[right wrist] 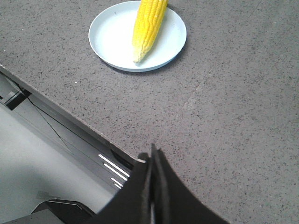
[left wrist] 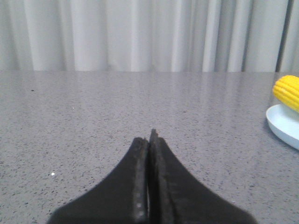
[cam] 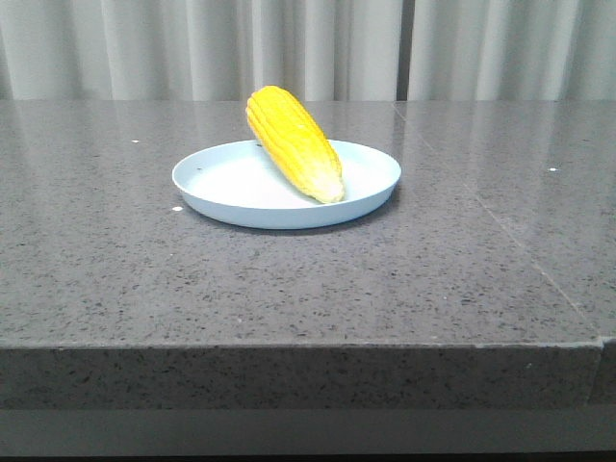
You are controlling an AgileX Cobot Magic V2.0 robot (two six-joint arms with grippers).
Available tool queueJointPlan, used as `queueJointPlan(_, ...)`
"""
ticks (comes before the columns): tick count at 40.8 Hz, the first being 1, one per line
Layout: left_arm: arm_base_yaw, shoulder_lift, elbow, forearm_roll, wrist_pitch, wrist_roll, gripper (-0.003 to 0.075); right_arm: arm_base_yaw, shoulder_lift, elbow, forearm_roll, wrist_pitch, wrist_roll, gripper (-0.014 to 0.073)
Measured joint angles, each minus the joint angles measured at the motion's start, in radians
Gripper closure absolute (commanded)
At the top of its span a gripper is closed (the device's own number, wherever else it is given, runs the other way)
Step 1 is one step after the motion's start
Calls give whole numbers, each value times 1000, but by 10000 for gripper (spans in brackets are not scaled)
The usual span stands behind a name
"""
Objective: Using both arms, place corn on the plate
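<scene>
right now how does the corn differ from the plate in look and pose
The corn is bright yellow with rows of kernels; the plate is plain, glossy pale blue. The corn is long and tapered and leans tilted over the far rim; the plate is round, shallow and flat on the table. They touch, and neither tool holds them.

Grey speckled stone table point(cam: 289, 289); pale blue plate point(cam: 231, 207) directly on it, near centre.
</scene>
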Motion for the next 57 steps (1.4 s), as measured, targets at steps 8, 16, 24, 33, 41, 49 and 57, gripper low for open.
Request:
queueJointPlan(8,29,-2,2,0,-53,0,741,0,0,0,0,0,0,661)
queueJointPlan(16,30,-2,2,0,-58,0,741,0,0,0,0,0,0,661)
queueJointPlan(24,29,-2,2,0,-58,0,741,0,0,0,0,0,0,661)
queueJointPlan(33,27,-2,2,0,-58,0,741,0,0,0,0,0,0,661)
queueJointPlan(41,27,-2,2,0,-58,0,741,0,0,0,0,0,0,661)
queueJointPlan(49,27,-2,2,0,-58,0,741,0,0,0,0,0,0,661)
queueJointPlan(57,27,-2,2,0,-58,0,741,0,0,0,0,0,0,661)
